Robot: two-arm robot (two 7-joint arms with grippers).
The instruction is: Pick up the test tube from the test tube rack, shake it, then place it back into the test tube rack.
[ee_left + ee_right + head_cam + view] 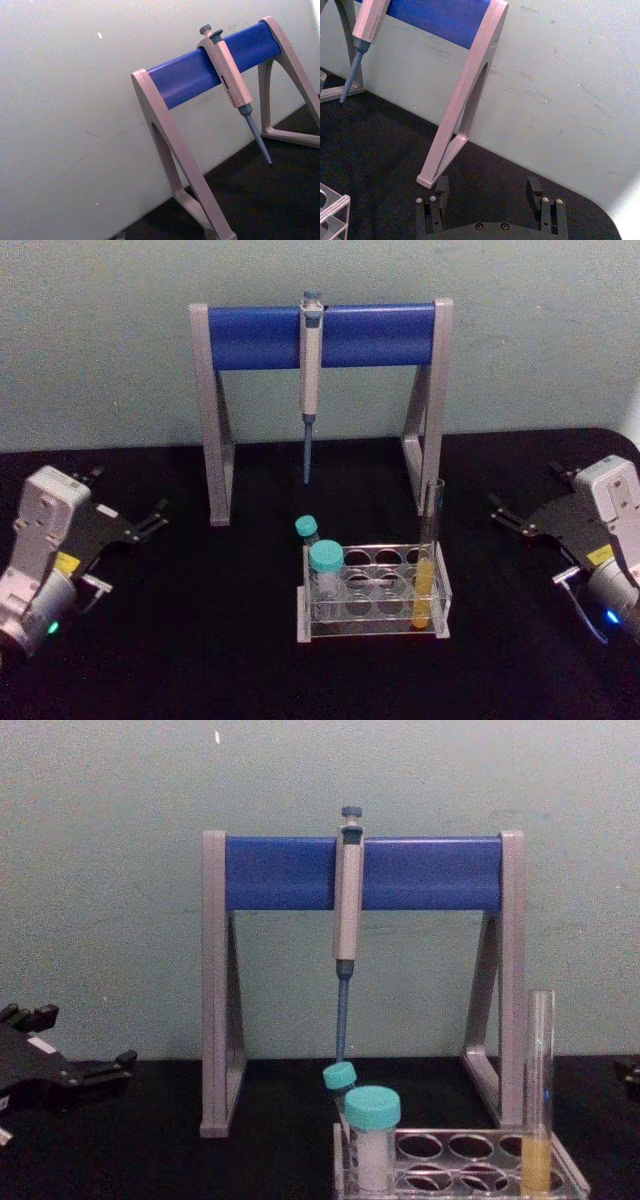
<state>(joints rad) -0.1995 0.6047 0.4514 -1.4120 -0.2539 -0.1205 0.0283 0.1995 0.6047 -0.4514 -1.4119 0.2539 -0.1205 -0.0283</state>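
- The tube stands upright in the rack, in the hole at the front right corner, with the yellow-orange liquid in its lower part.
- Nothing touches the tube, so I judge that the pick-up is not yet begun. From these pictures alone I cannot exclude that the tube is already put back.
- The left pincer hangs low over the worktop at the left side, well apart from the rack. Its fingers are spread and hold nothing.
- The right pincer is at the right side, also well apart from the rack, and points toward the middle. The right wrist view shows its two fingers spread wide with only bare worktop between them.
- The right pincer is on the tube's side of the rack, so it seems the better one for the grasp.
- If this is the start, all steps are left: to reach the tube, pinch it above the rack, lift it out, shake it, and lower it back into a hole.
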